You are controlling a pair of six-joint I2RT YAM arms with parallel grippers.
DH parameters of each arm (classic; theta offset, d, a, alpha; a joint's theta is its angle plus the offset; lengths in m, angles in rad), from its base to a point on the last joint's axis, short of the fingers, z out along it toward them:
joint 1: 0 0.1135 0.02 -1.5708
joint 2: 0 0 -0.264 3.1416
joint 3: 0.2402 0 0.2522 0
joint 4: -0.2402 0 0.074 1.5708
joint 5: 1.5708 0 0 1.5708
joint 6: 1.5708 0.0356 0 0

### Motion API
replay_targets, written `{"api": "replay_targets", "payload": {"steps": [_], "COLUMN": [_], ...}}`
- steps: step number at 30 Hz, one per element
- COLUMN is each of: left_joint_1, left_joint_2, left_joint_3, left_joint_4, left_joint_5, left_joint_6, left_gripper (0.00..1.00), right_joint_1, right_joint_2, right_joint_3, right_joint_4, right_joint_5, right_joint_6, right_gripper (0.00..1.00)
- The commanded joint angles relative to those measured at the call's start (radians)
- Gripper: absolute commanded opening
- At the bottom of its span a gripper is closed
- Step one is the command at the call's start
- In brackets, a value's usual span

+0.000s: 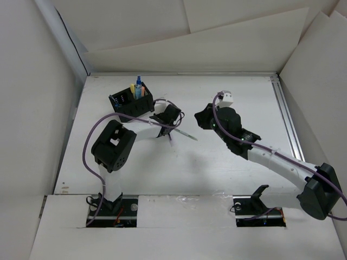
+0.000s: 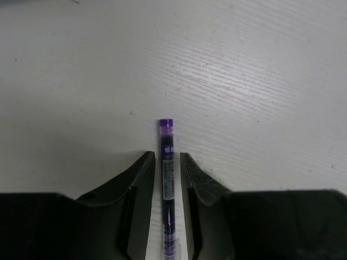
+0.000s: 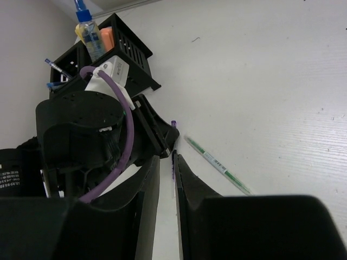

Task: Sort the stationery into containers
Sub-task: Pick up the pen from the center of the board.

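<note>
White table (image 1: 227, 179), boxed in by pale boards: a pen lies between parted fingers.
From above, the organiser (image 1: 132, 105) sits far left with stationery standing upright in it; the left gripper (image 1: 171, 125) hovers just right of it, the right gripper (image 1: 199, 119) apart. Left wrist: slightly released jaws straddle the purple pen (image 2: 167, 162) lying flat, probably lined up to pinch its barrel. Right wrist: jaws narrowly parted, seemingly empty; a green pen (image 3: 217, 161) lies to the right.

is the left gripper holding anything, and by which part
Cannot tell: a purple-tipped pen runs lengthwise between the left gripper's fingers, with slim gaps showing at the tips.
</note>
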Motion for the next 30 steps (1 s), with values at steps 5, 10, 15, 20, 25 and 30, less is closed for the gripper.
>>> {"api": "replay_targets", "payload": {"steps": [5, 10, 15, 20, 25, 30], "left_joint_1": [0.029, 0.038, 0.038, 0.038, 0.027, 0.085], "left_joint_2": [0.040, 0.073, 0.073, -0.010, -0.195, -0.380], "left_joint_3": [0.054, 0.063, 0.072, 0.016, -0.060, -0.070], "left_joint_4": [0.005, -0.004, -0.004, -0.004, -0.013, -0.022], "left_joint_5": [-0.064, -0.077, -0.087, -0.067, -0.067, -0.038], "left_joint_6": [-0.014, -0.002, -0.002, -0.002, -0.002, 0.020], "left_gripper": [0.23, 0.19, 0.08, 0.00, 0.00, 0.00], "right_joint_1": [-0.005, -0.005, -0.005, -0.005, -0.005, -0.005], "right_joint_2": [-0.010, -0.010, -0.010, -0.010, -0.010, -0.010], "right_joint_3": [0.009, 0.009, 0.009, 0.009, 0.009, 0.009], "right_joint_4": [0.041, 0.041, 0.041, 0.041, 0.041, 0.041], "right_joint_5": [-0.022, -0.022, -0.022, -0.022, -0.022, -0.022], "right_joint_6": [0.001, 0.001, 0.001, 0.001, 0.001, 0.001], "right_gripper": [0.23, 0.23, 0.23, 0.23, 0.23, 0.23]}}
